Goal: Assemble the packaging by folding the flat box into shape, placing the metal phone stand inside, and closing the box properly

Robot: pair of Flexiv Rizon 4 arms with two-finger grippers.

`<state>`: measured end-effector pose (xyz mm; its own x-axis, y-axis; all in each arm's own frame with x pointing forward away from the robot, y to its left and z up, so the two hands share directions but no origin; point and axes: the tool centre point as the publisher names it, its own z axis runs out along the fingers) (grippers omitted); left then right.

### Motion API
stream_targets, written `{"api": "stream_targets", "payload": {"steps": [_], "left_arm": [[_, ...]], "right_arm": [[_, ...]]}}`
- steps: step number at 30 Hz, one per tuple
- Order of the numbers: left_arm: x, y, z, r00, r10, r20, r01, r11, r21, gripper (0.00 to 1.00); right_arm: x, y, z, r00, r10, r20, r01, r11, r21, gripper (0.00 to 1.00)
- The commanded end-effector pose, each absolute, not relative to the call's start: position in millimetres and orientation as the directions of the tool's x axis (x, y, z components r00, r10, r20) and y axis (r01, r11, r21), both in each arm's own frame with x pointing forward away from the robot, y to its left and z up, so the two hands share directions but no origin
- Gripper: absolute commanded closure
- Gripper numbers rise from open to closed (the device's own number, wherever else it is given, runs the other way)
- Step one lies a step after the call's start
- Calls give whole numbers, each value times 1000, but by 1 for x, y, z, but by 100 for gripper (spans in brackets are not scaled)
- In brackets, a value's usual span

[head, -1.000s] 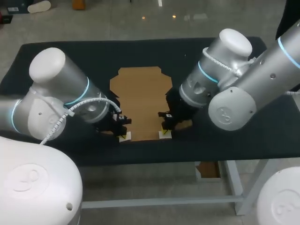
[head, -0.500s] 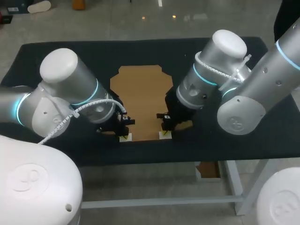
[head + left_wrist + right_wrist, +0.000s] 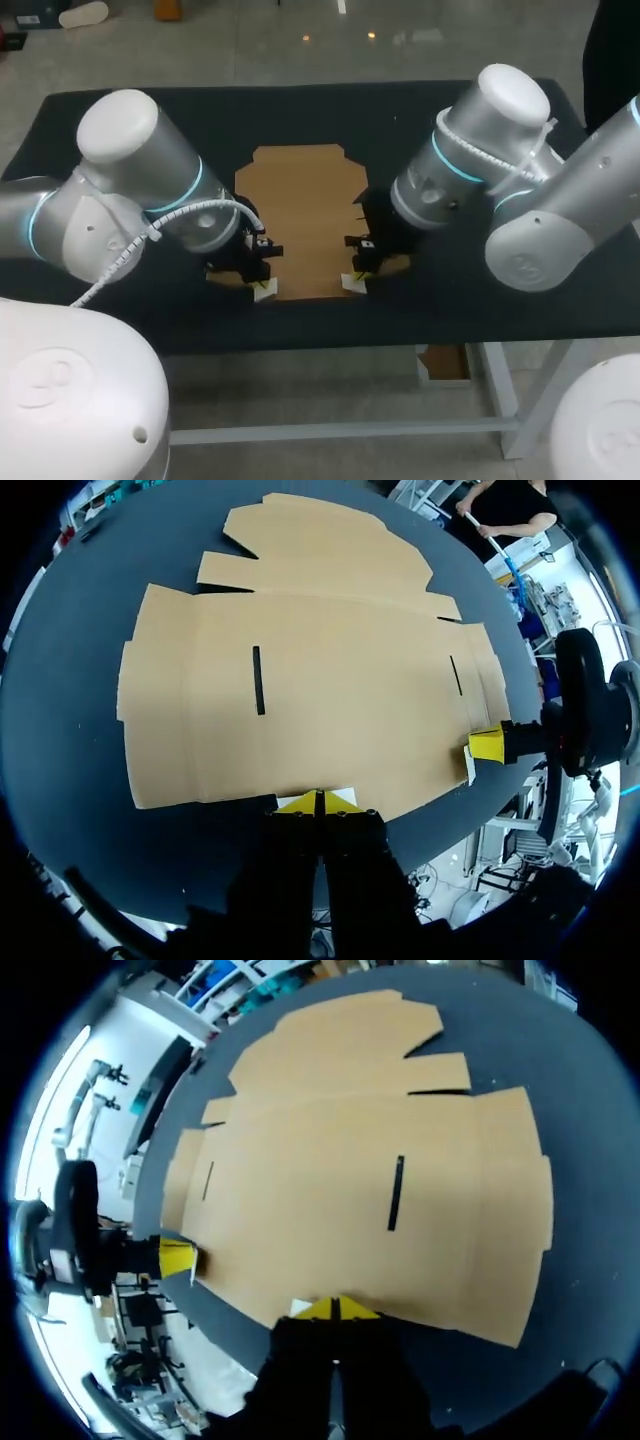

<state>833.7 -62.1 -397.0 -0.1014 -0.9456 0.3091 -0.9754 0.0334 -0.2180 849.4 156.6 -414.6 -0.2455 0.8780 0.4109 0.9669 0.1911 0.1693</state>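
At box (image 3: 300, 210) edge: L end effector (image 3: 320, 801), R end effector (image 3: 336, 1308) closed.

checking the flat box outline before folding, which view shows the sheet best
The left wrist view: the flat box lies whole in sight, flaps and both slits showing. The right wrist view shows nearly as much from the other side. In the head view the left arm and right arm hide its side edges.

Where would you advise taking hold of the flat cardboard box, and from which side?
Its near edge, approached low from the robot's side of the table. The flat box lies mostly flat, but two small white tabs turned up at that edge can be pinched. The left gripper and right gripper sit there, one toward each end.
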Motion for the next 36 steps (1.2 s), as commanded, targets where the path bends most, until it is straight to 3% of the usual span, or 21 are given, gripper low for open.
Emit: {"api": "stream_targets", "payload": {"steps": [1,13,36], "left_arm": [[829,-47,-378,-106,-941,321,-975,35,-220,100],[834,-24,-341,-91,-943,319,-975,19,-222,100],[833,25,-296,-84,-933,350,-975,5,-221,100]], "right_arm": [[850,137,-400,-258,846,467,965,206,162,100],[865,107,-371,-300,739,603,953,263,153,100],[878,52,-340,-303,690,657,946,299,122,100]]}}
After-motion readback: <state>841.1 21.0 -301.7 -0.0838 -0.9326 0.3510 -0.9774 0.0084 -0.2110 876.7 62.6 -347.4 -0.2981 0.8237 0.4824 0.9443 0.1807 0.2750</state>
